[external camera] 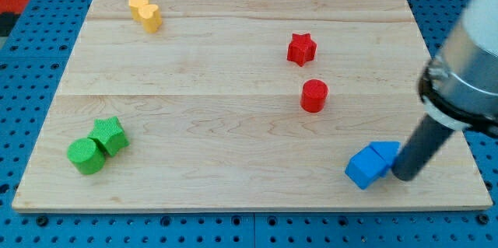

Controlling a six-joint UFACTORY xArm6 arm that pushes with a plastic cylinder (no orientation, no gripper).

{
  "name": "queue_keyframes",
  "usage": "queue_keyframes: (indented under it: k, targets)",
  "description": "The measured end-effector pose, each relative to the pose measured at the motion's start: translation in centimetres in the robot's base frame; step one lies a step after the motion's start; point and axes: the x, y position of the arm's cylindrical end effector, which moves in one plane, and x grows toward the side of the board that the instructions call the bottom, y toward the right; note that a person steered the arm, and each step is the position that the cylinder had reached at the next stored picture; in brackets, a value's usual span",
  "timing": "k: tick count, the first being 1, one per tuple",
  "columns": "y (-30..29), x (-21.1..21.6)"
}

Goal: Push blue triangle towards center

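Note:
Two blue blocks lie touching near the board's bottom right corner. The left one (363,168) looks like a cube. The right one (384,152) is smaller and partly hidden by the rod; it may be the blue triangle, but its shape is not clear. My tip (403,176) rests on the board right against the right side of this blue pair. The dark rod rises from it to the upper right into the arm's body (465,77).
A red cylinder (314,96) and a red star (300,48) stand right of centre, above the blue pair. Two touching yellow blocks are at the top left. A green star (110,134) and a green cylinder (85,156) touch at the bottom left. The board's bottom edge (257,207) lies close below the tip.

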Motion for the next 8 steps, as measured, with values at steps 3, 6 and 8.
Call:
queue_keyframes:
  k: [3,6,8]
  targets:
    - [-7.5,-2.3]
    - [-7.2,-8.3]
    - [-12.3,-9.3]
